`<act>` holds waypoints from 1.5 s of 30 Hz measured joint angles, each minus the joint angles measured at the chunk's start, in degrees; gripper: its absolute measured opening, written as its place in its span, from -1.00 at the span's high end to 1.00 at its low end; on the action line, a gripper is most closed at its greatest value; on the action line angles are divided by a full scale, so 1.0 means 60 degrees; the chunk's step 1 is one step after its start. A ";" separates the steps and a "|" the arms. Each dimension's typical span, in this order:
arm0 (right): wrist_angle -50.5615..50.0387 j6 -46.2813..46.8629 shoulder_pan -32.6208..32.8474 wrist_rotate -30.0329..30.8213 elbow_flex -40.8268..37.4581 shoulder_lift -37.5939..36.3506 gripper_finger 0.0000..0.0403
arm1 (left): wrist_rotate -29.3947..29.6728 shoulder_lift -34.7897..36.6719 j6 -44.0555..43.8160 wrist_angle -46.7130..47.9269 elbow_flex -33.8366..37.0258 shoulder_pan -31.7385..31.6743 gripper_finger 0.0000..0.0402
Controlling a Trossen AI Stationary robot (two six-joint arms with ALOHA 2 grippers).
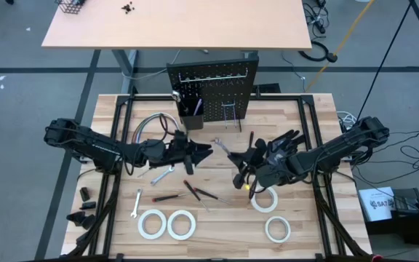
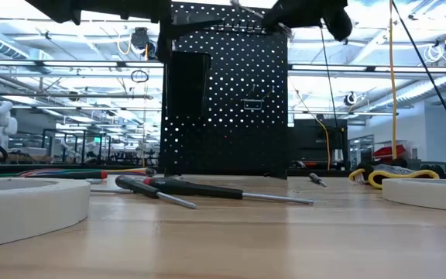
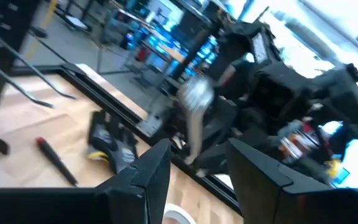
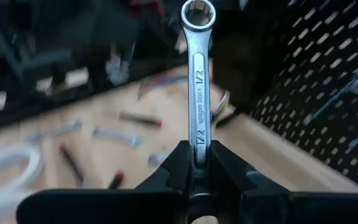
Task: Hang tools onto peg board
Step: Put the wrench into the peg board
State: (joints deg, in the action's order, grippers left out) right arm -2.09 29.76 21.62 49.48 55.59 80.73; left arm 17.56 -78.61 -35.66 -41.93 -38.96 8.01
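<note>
My right gripper (image 1: 238,156) is above the table's middle, shut on a silver wrench (image 4: 199,81) marked 1/2. The wrench's ring end (image 1: 217,142) points toward my left gripper (image 1: 204,152), which is open and empty just left of it. In the left wrist view the wrench (image 3: 194,115) shows beyond my open fingers. The black peg board (image 1: 213,87) stands upright at the table's far middle, with a small black bin (image 1: 190,108) and wire hooks (image 1: 230,113). Other wrenches (image 1: 161,175), screwdrivers (image 1: 192,191) and white tape rolls (image 1: 167,224) lie on the table. My right gripper pinches the wrench's flat shank (image 4: 198,146) between its two fingers, at the end away from the ring; that end is hidden between the fingers. The fingers come from the table's right, along the wrench. The wrench sticks straight out past the fingertips, lifted clear of the table.
A curved grey cable bundle (image 1: 148,125) lies left of the peg board. Two tape rolls (image 1: 264,200) lie under and near my right arm. A black-and-yellow object (image 2: 385,175) lies at the right in the low view. A second table (image 1: 180,22) stands beyond.
</note>
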 joint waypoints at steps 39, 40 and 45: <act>0.4394 -0.3056 -0.0710 -0.0436 0.0011 0.0814 0.85 | 0.1153 -0.0878 0.2004 -0.0992 -0.1293 -0.0035 0.22; 0.4515 -0.3126 -0.0709 -0.0296 0.0011 0.0833 0.85 | 0.1157 -0.0878 0.2004 -0.0964 -0.1293 -0.0033 0.22; 0.4608 -0.3272 -0.0719 -0.0205 0.0011 0.0834 0.85 | 0.1189 -0.0882 0.2007 -0.0921 -0.1293 -0.0048 0.24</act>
State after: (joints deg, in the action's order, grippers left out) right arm 25.56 10.13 17.30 48.25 55.66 85.73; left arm 24.70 -83.90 -23.62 -47.46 -46.72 7.72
